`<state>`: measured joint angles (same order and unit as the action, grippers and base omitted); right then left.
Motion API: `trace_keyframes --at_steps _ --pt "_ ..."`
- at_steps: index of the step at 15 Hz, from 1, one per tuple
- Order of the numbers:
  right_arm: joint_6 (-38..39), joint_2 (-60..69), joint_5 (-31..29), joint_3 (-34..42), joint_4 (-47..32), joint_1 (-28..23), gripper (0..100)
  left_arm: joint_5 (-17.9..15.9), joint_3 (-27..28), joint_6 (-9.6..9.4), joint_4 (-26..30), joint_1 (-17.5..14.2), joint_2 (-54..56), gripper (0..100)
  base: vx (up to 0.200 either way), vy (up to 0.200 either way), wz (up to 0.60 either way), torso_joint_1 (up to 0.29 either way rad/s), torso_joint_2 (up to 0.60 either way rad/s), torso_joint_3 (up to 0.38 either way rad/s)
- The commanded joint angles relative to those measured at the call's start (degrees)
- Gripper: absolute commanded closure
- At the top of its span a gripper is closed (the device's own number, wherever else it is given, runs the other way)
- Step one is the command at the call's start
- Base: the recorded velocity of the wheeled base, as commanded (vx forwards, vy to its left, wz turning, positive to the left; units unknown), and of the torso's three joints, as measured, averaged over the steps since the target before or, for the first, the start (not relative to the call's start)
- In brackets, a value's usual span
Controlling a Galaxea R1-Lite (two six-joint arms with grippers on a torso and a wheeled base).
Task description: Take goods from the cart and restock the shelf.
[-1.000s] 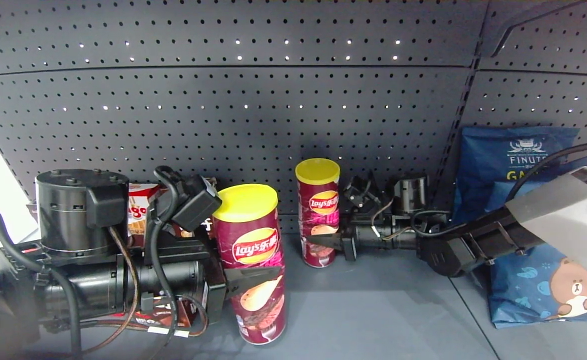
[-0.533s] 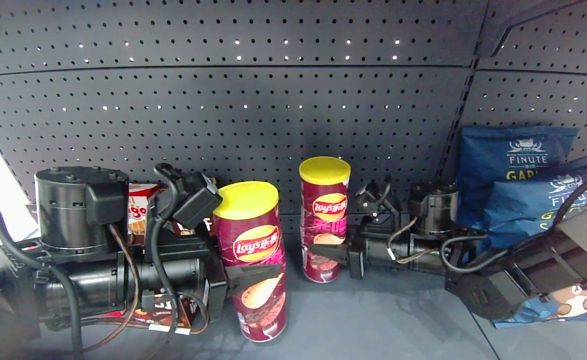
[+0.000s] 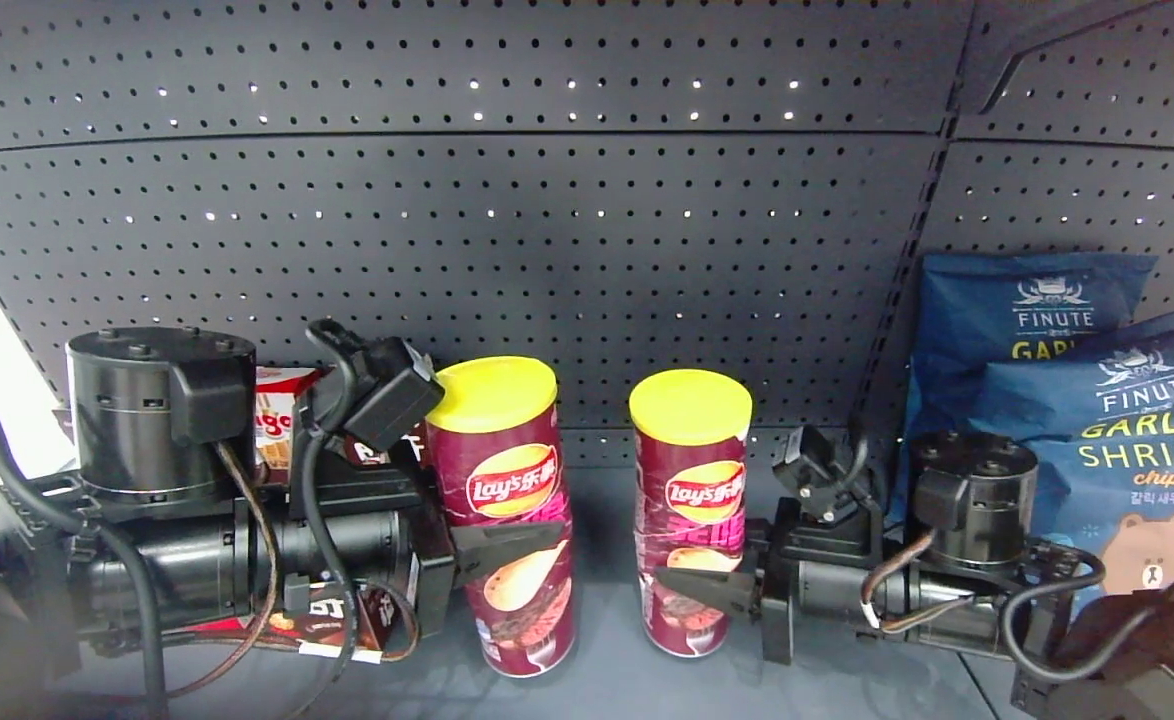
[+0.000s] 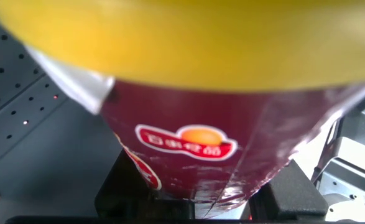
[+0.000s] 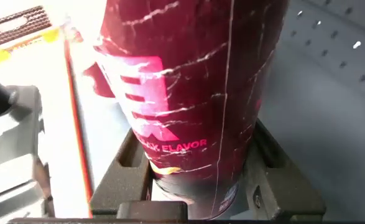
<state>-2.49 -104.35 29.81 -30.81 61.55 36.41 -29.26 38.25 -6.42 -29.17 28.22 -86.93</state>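
Maroon card under a yellow lid: that is what each arm holds. The left jaws are clamped on the left can [image 3: 507,520] low on its body, and the left wrist view shows that can [image 4: 194,149] wedged tight in the black grip. The right jaws hold the right can [image 3: 692,510] the same way, near its foot. In the right wrist view this can [image 5: 194,106] sits snug in the grip, its wrapper creased.

Both cans stand upright at the front of the shelf [image 3: 607,690], side by side with a clear gap between them. Whether their feet rest on it or hang just above, I cannot tell.

Behind the left arm a red-and-white box [image 3: 277,415] stands near the pegboard [image 3: 547,250]. Below that arm a brown pack [image 3: 332,612] lies flat on the shelf. To the right of the right arm, two blue bags [image 3: 1097,430] lean upright at the back, one in front of the other.
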Motion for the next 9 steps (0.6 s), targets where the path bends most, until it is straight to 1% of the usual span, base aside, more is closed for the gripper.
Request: trace_keyframes --at_steps 1,3,6,9 --pt "0.11 2.57 -0.10 2.86 0.41 0.59 100 -0.01 -0.02 0.01 -0.01 -0.01 -0.08 100 0.000 0.000 0.00 0.000 0.00 0.000" --pt "0.73 2.75 -1.77 5.67 2.26 1.73 100 0.08 -0.02 0.01 -0.01 -0.01 -0.17 100 0.000 0.000 0.00 0.000 0.00 0.000" --pt "2.40 2.22 -1.86 6.28 4.46 1.73 100 0.25 -0.02 0.01 -0.01 -0.10 -0.17 100 0.000 0.000 0.00 0.000 0.00 0.000" --pt "2.49 1.96 -1.94 6.81 4.90 1.73 100 0.78 -0.02 0.10 -0.01 -0.01 -0.17 100 0.000 0.000 0.00 0.000 0.00 0.000"
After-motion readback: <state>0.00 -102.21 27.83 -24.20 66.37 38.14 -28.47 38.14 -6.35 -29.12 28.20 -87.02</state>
